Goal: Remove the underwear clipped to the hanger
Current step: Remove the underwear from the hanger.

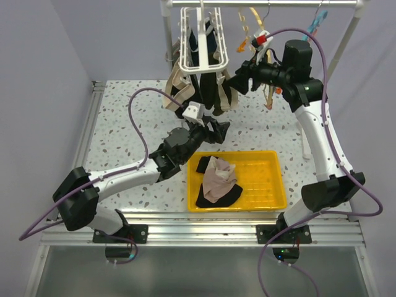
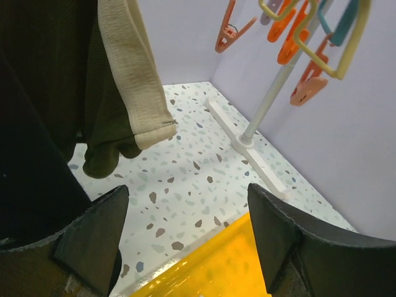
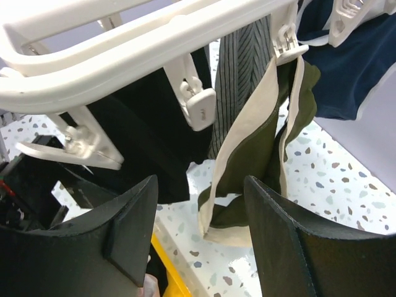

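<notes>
Eyes on the hanger (image 1: 204,68), white, up on the rail (image 1: 278,5). Clipped along it and dangling beneath, most of the underwear (image 1: 210,93): a black piece (image 3: 142,130), a grey striped piece (image 3: 238,68), an olive-and-cream piece (image 3: 244,148) and a navy piece (image 3: 352,68), each pinched by a white clip (image 3: 197,105). Just right of the hanger, about level with its lower edge, the right gripper (image 1: 240,79), pointed in at the hanging cloth. Fingers (image 3: 133,235) partly apart, clamping nothing. Through the gap, the bottom of the olive-and-cream piece; touching them or not, impossible to tell. Beneath the hanger, by the dangling hems, the left gripper (image 1: 216,130). Fingers (image 2: 93,235) spread wide, nothing between them, only speckled table (image 2: 185,167) and the yellow tray beyond. Olive-and-cream cloth above and left of those fingers in the wrist view, apart from them. Nearer the arm bases than the hanger, the tray (image 1: 272,185), yellow, flat on the table. Inside it, two loose pieces already off the hanger: a pink-beige piece (image 1: 219,176) lying over a second black piece (image 1: 216,199). Further right of the hanger on the same rail, spare coloured hangers (image 1: 250,28), bare.
</notes>
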Robot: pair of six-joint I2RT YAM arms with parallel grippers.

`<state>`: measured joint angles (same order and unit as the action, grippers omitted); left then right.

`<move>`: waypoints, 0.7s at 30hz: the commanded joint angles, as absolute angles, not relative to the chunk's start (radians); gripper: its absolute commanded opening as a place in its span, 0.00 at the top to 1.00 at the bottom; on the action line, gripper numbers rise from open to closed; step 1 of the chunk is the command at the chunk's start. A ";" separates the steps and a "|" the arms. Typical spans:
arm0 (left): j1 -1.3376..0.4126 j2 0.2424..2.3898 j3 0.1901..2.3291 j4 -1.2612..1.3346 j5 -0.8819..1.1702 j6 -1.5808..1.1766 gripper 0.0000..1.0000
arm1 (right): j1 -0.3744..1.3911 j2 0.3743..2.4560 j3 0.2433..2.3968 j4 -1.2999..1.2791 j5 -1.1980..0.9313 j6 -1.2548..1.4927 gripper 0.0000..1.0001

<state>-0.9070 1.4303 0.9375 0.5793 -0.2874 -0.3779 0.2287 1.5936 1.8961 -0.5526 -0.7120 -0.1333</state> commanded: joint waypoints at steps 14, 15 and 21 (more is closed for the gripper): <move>-0.946 1.414 0.891 0.811 -0.354 -0.333 0.19 | 0.334 1.568 2.003 -0.653 -0.672 -0.328 0.44; -0.950 1.414 0.903 0.810 -0.354 -0.328 0.19 | 0.350 1.571 2.028 -0.669 -0.635 -0.377 0.45; -0.976 1.417 0.937 0.773 -0.420 -0.311 0.19 | 0.434 1.591 2.097 -0.755 -0.526 -0.492 0.46</move>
